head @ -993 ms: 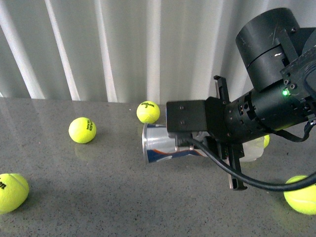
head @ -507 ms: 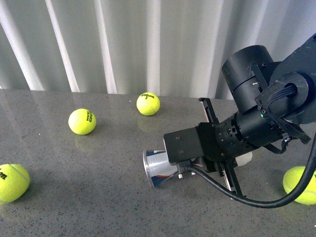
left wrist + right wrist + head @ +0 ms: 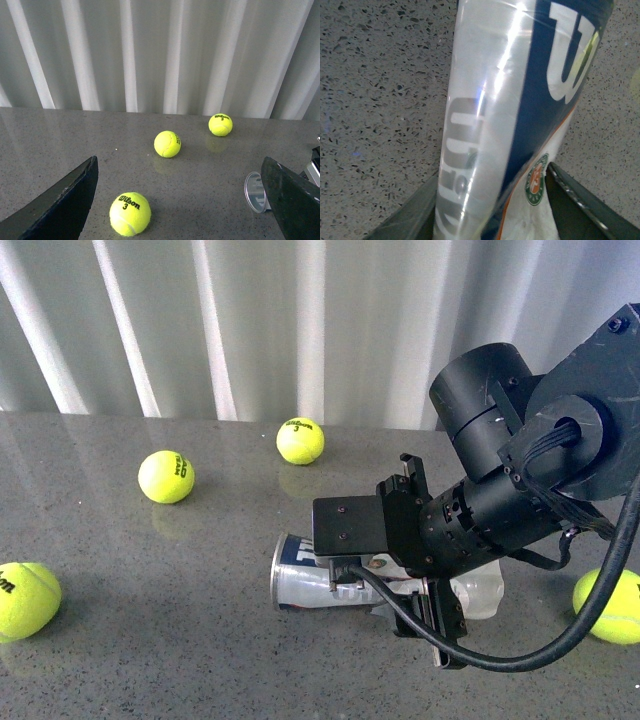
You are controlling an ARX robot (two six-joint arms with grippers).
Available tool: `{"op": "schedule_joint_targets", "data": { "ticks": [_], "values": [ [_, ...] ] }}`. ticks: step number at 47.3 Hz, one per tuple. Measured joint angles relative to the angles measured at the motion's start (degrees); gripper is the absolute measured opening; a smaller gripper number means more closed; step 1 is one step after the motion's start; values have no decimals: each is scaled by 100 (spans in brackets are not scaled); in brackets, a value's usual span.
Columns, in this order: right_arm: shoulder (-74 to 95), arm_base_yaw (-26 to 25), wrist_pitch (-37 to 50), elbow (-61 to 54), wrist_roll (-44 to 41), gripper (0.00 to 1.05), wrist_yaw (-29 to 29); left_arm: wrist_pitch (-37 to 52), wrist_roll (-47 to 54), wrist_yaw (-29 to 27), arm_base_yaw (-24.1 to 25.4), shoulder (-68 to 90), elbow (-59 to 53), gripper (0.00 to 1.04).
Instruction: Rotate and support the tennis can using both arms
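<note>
The tennis can [image 3: 305, 580] lies level and low over the grey table, its silver rim pointing left. My right gripper [image 3: 425, 585] is shut on the can's middle. In the right wrist view the blue-white label of the tennis can [image 3: 510, 110] fills the space between the dark fingers [image 3: 580, 205]. Whether the can touches the table I cannot tell. My left gripper [image 3: 180, 210] is open and holds nothing. The can's rim [image 3: 255, 192] shows just inside one of its fingers [image 3: 292, 200]. The left arm is out of the front view.
Tennis balls lie on the table [image 3: 150, 640]: one at the far left [image 3: 25, 600], two further back [image 3: 166, 476] [image 3: 300, 440], and one at the right edge [image 3: 608, 605]. The far-left ball [image 3: 130, 214] shows between the left fingers. A white pleated curtain [image 3: 250, 330] closes the back.
My right gripper has carried the can lower and nearer. The can went through a tilt and now lies level, with its rim further left.
</note>
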Motion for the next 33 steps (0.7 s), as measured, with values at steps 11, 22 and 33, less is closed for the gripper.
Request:
{"op": "schedule_joint_targets", "data": {
  "ticks": [11, 22, 33],
  "values": [
    [-396, 0, -7, -223, 214, 100, -195, 0, 2, 0, 0, 0, 0, 98],
    [-909, 0, -15, -518, 573, 98, -525, 0, 2, 0, 0, 0, 0, 98],
    [-1937, -96, 474, -748, 2507, 98, -988, 0, 2, 0, 0, 0, 0, 98]
  ]
}}
